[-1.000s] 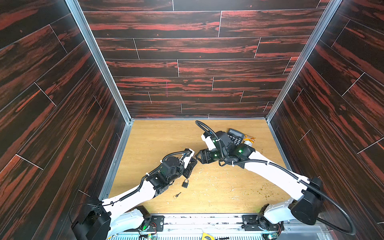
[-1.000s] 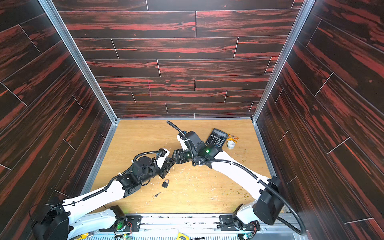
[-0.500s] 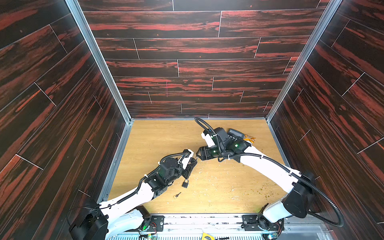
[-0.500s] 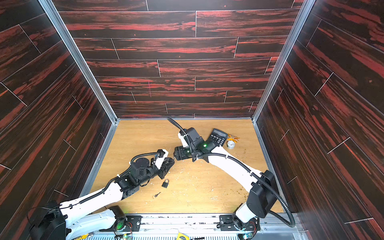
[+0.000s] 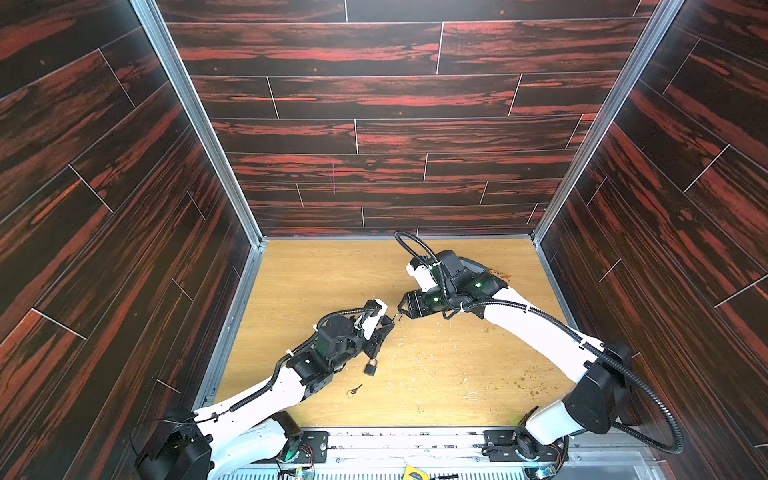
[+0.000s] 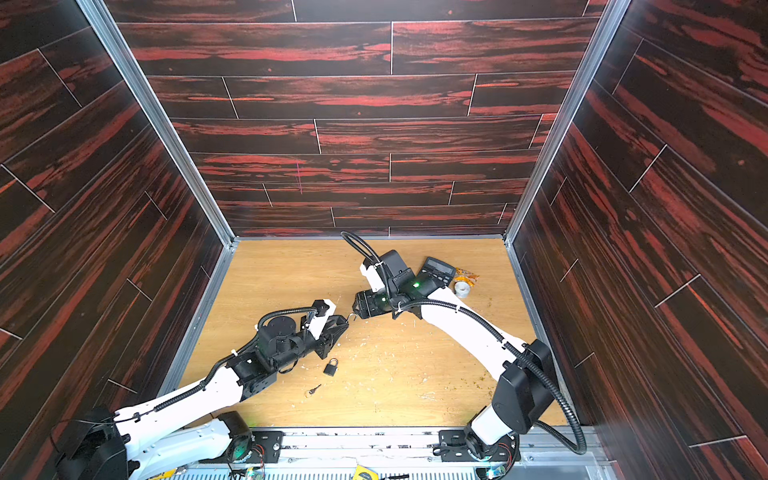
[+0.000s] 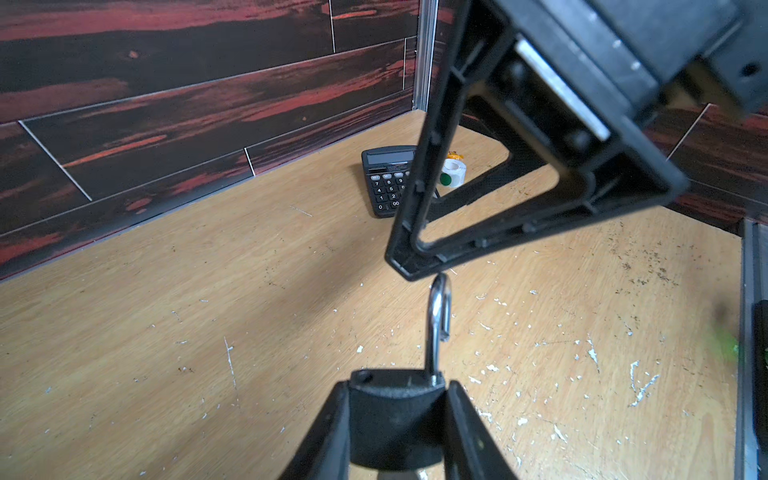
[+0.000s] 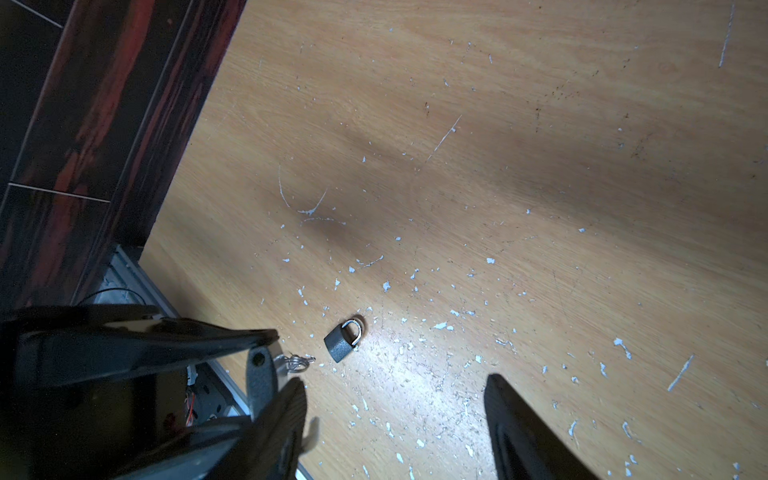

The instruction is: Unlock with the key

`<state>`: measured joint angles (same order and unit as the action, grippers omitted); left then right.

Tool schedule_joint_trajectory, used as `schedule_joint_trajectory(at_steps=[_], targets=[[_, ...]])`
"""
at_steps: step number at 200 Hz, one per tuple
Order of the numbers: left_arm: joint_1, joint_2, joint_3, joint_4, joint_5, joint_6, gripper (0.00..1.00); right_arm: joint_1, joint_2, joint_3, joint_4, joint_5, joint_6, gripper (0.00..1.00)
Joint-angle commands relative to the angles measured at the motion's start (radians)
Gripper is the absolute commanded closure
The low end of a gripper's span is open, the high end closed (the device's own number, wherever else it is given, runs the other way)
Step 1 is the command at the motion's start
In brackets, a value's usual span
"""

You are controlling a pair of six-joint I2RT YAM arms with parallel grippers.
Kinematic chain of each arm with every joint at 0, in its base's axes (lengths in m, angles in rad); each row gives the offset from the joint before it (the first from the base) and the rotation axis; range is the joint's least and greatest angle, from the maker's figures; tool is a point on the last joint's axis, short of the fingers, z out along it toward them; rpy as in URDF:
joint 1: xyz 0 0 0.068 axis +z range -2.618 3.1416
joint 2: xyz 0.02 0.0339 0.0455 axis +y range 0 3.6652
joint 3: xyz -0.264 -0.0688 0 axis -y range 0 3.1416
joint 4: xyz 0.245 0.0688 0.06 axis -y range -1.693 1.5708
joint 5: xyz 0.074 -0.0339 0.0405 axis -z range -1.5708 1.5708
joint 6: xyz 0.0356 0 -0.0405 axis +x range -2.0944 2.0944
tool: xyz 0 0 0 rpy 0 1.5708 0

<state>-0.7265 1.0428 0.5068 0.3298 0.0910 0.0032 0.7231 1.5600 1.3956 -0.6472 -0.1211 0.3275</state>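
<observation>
My left gripper (image 7: 397,390) is shut on the body of a black padlock (image 7: 395,419) held above the wooden table. Its silver shackle (image 7: 438,324) is swung open, with one leg out of the body. My right gripper (image 8: 392,384) is open, and one of its fingers (image 7: 415,257) sits at the top of that shackle. In both top views the two grippers (image 5: 388,324) (image 5: 400,309) meet at mid-table. A second, shut padlock (image 5: 371,367) (image 8: 344,341) lies on the table. The key (image 5: 355,390) (image 6: 314,390) lies on the table beside it, on a ring.
A black calculator (image 6: 436,270) (image 7: 386,183), a roll of white tape (image 6: 461,288) and an orange wrapper (image 6: 466,274) lie at the back right. Dark wood walls close in three sides. White flecks litter the table (image 5: 436,365).
The right arm's wrist and forearm have shifted a little, while its open gripper stays at the shackle. The left gripper still holds the padlock in the same place.
</observation>
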Motion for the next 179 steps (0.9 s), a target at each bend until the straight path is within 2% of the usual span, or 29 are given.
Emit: schedule_joint_trajectory(at_steps=[1, 38, 60, 81, 109, 144, 179], targets=[[0.002, -0.019, 0.009, 0.039, -0.019, 0.011, 1.00, -0.006, -0.015, -0.037, -0.009, -0.045, -0.028, 0.30], [0.002, 0.004, 0.019, 0.053, -0.021, -0.007, 1.00, -0.011, -0.040, -0.084, 0.026, -0.096, -0.016, 0.30], [0.003, 0.012, 0.027, 0.049, -0.031, -0.018, 1.00, -0.019, -0.055, -0.107, 0.033, -0.071, -0.006, 0.30], [0.003, 0.026, 0.038, 0.023, -0.114, -0.044, 1.00, -0.044, -0.087, -0.143, 0.067, -0.104, 0.011, 0.30], [0.004, 0.039, 0.041, -0.004, -0.170, -0.083, 1.00, -0.076, -0.142, -0.205, 0.128, -0.137, 0.041, 0.30], [0.006, 0.107, 0.136, -0.214, -0.319, -0.186, 1.00, -0.105, -0.171, -0.278, 0.162, -0.097, 0.081, 0.30], [0.029, 0.236, 0.267, -0.443, -0.392, -0.308, 1.00, -0.111, -0.215, -0.389, 0.238, -0.058, 0.135, 0.30]])
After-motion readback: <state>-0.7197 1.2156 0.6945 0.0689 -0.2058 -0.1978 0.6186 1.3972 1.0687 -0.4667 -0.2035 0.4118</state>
